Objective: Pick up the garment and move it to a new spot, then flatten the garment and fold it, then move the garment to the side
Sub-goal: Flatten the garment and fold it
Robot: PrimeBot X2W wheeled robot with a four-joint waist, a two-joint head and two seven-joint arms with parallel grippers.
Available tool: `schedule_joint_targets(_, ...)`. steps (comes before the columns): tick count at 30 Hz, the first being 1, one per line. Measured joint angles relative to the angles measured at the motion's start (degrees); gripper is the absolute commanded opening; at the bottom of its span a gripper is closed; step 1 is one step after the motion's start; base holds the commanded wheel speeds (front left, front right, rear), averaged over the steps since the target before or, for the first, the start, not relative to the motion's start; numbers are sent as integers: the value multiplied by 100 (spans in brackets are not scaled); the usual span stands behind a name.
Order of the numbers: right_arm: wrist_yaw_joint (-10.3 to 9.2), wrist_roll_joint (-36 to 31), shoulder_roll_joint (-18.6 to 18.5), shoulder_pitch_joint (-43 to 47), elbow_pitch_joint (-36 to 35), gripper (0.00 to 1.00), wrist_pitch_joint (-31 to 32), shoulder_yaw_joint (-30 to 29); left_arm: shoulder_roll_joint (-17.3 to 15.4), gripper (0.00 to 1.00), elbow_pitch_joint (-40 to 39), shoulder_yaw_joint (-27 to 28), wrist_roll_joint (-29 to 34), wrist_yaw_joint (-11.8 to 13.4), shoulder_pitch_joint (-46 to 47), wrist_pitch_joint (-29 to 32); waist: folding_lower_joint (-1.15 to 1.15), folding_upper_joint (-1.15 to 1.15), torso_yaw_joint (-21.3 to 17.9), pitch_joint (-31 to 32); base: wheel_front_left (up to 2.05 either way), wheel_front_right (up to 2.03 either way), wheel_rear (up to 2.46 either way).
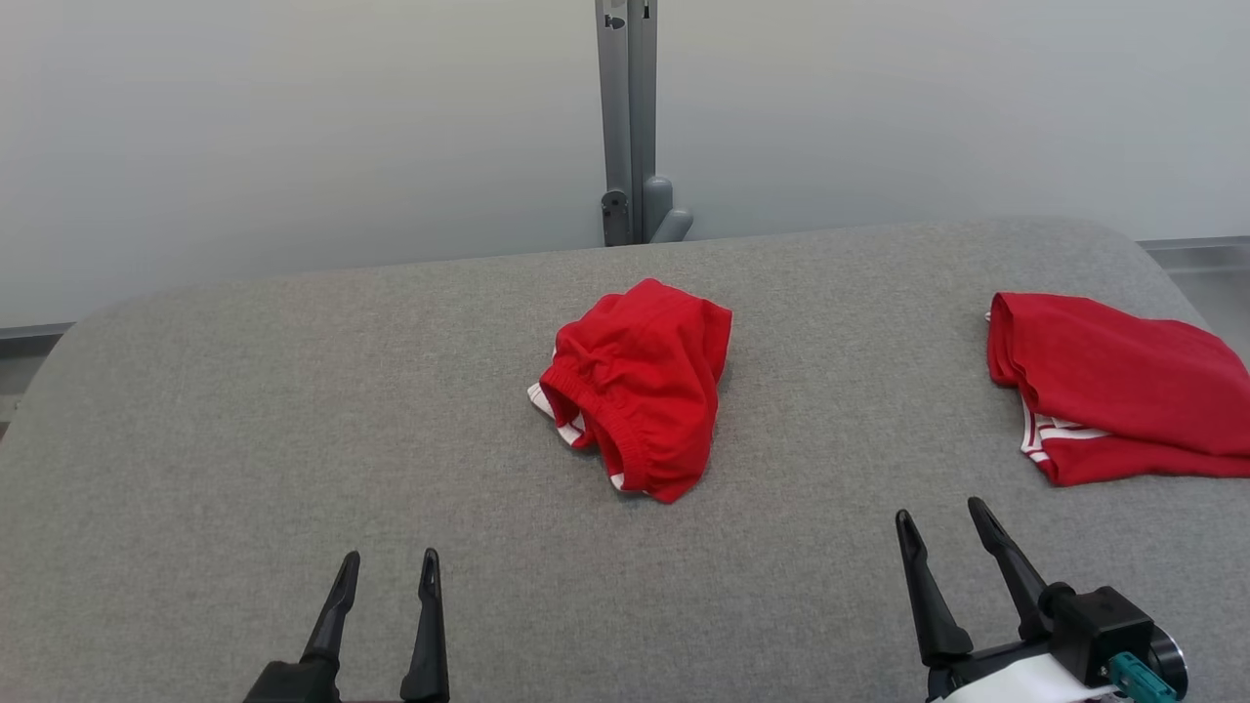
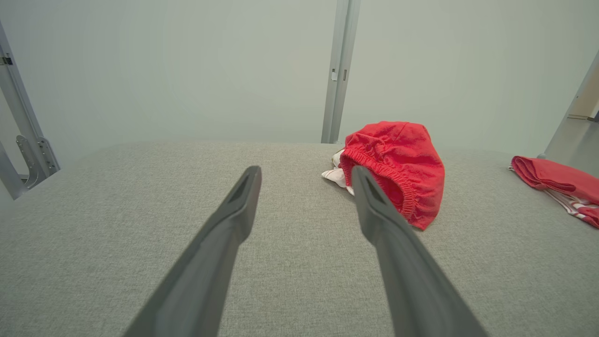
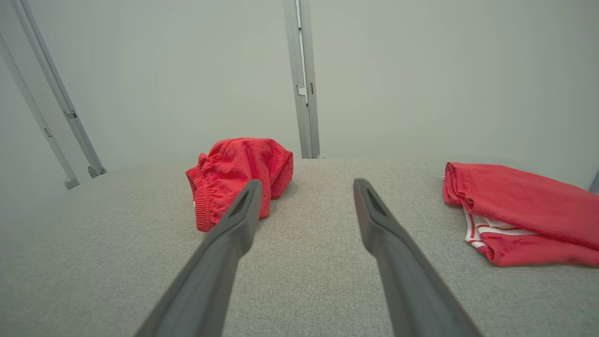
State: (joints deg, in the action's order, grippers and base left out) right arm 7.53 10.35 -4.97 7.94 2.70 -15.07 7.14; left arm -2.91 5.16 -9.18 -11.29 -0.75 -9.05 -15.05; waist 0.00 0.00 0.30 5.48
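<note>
A crumpled red garment (image 1: 640,386) with an elastic waistband and white trim lies bunched at the middle of the grey table (image 1: 244,410). It also sits ahead and right of the left fingers, garment (image 2: 398,164), and ahead and left of the right fingers, garment (image 3: 236,175). My left gripper (image 1: 389,568) hovers open near the front edge at lower left, empty, also left gripper (image 2: 305,174). My right gripper (image 1: 940,515) stands open at lower right, empty, also right gripper (image 3: 306,187). Both are well short of the garment.
A second red garment (image 1: 1113,386) with white stripes lies folded at the table's right edge, also seen as folded garment (image 3: 519,208) and folded garment (image 2: 557,180). A grey metal post (image 1: 630,117) rises behind the table against a pale wall.
</note>
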Motion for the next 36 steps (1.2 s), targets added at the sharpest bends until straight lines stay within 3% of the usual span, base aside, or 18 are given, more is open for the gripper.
schedule_joint_targets(7, 0, 7, -7, -1, 0, 100, 0, 34, 0, 100, 21, -33, 11, 0, 0, 0, 0, 0, -28, -18, 0, 0, 0)
schedule_joint_targets(13, 0, 14, -66, -13, -4, 100, 1, 108, 2, 100, 399, -381, 260, -186, 215, 0, 0, 0, -115, -102, 0, 0, 0)
schedule_joint_targets(16, 0, 14, -104, -65, -10, 100, 0, 133, 3, 100, 788, -717, 550, -336, 580, 0, 0, 0, -162, -193, 0, 0, 0)
schedule_joint_targets(26, 0, 2, -183, -415, -34, 100, 0, 345, 10, 100, 2648, -1608, 467, -530, 2057, -8, 0, 0, -415, -675, 0, 0, 0)
schedule_joint_targets(36, 0, -22, -125, -771, -30, 100, 0, 376, 10, 100, 4088, -1915, 314, -334, 3247, -8, 0, 0, -764, -1305, 0, 0, 0)
